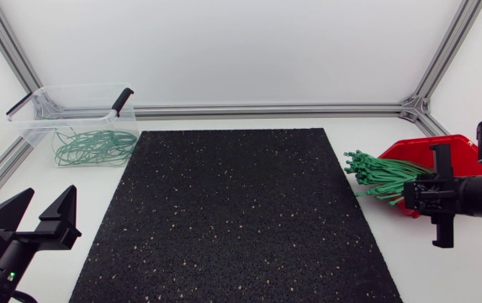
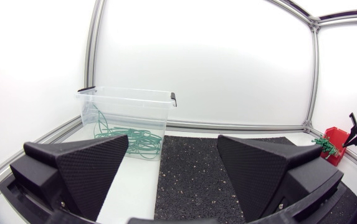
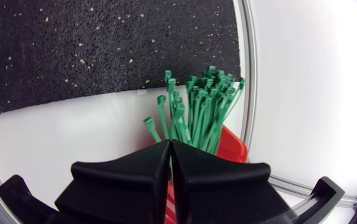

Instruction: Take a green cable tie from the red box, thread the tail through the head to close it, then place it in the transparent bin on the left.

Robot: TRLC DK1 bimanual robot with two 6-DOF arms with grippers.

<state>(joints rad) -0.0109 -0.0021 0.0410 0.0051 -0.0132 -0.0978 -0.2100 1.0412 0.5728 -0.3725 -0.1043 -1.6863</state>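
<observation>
A bundle of green cable ties [image 1: 382,177] fans out of the red box [image 1: 432,153] at the table's right edge. My right gripper [image 1: 409,199] is down on the bundle. In the right wrist view its fingers [image 3: 134,171] meet with a green cable tie [image 3: 170,163] pinched in the seam between them, and the other ties [image 3: 204,106] spread ahead over the red box [image 3: 233,148]. The transparent bin [image 1: 34,118] stands at the back left with several closed green ties [image 1: 94,146] inside. My left gripper [image 1: 35,220] rests open and empty at the front left.
A black speckled mat [image 1: 232,219] covers the middle of the table. Aluminium frame rails [image 1: 266,109] run along the back and side edges. From the left wrist view the bin [image 2: 128,115] lies ahead of the fingers and the red box [image 2: 335,140] far off to the side.
</observation>
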